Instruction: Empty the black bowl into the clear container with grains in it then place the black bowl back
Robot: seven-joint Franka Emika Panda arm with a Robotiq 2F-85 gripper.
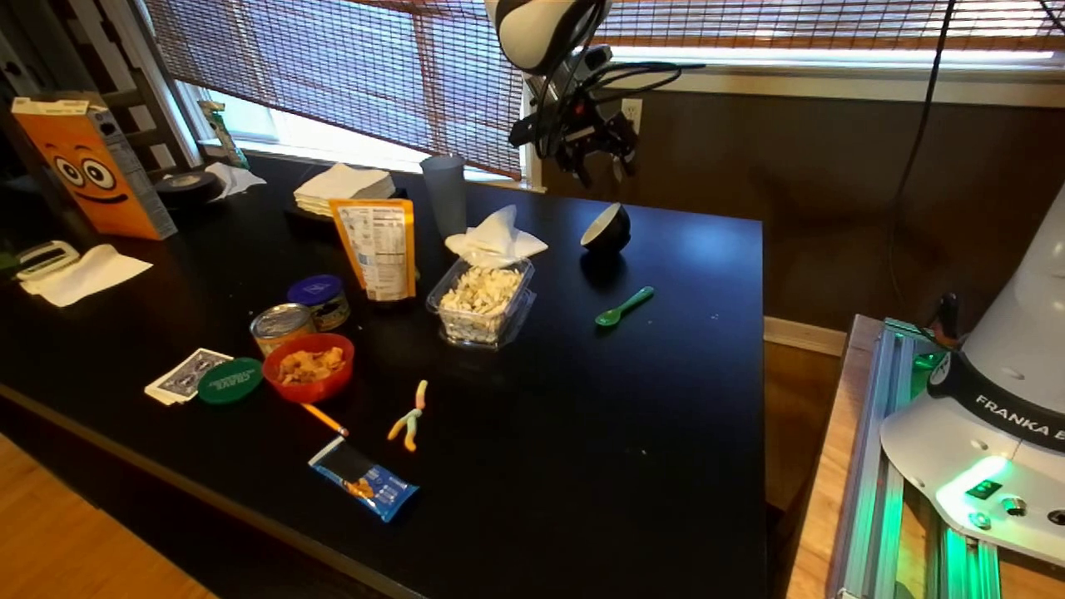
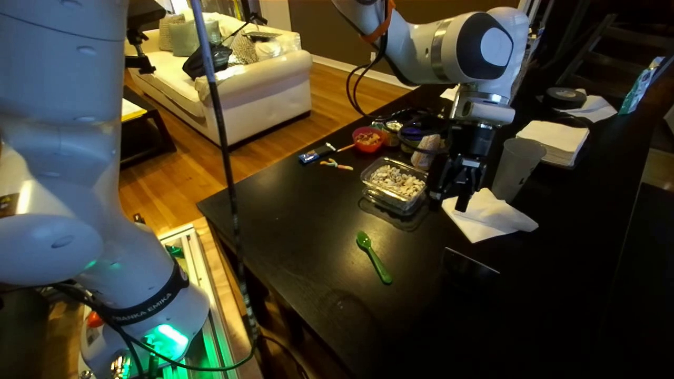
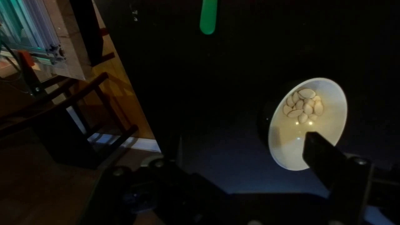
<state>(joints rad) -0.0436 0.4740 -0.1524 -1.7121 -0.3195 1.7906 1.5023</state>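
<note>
A dark table [image 1: 599, 466] is set by a window [image 1: 287, 137] hung with a woven blind [image 1: 333, 66], and in an exterior view a white sofa [image 2: 268, 102] is seen on a wood floor [image 2: 337, 108]. On the table, near a green spoon [image 1: 624, 307] and apart from the clear container [image 1: 473, 329], the black bowl [image 3: 282, 140] is found. Its outside is black, its inside a smooth pale cream on which small points of light are reflected. The rim is shown at a slant; whether the bowl itself is tipped cannot be told. In the wrist view a small cluster of pale oval seeds [image 3: 304, 106] is gathered toward one side of the inside, and the rest of the wall is bare. The gripper [image 1: 602, 175] is held higher than the bowl and apart from it, its fingers [image 3: 319, 153] spread and released; in the wrist view part of the rim is covered by one of them. The clear container is heaped with flat whitish pieces [image 1: 481, 289]. Just beside it a white napkin [image 1: 497, 241] is laid, and near that a tall grey cup [image 1: 447, 193] is stood. Farther out, a tan pouch [image 1: 376, 251], a blue-lidded tin [image 1: 318, 293] and a red bowl [image 1: 309, 393] of brownish flakes [image 1: 310, 364] are seen, and beyond them an orange box [image 1: 96, 170] printed with a smiling face.
</note>
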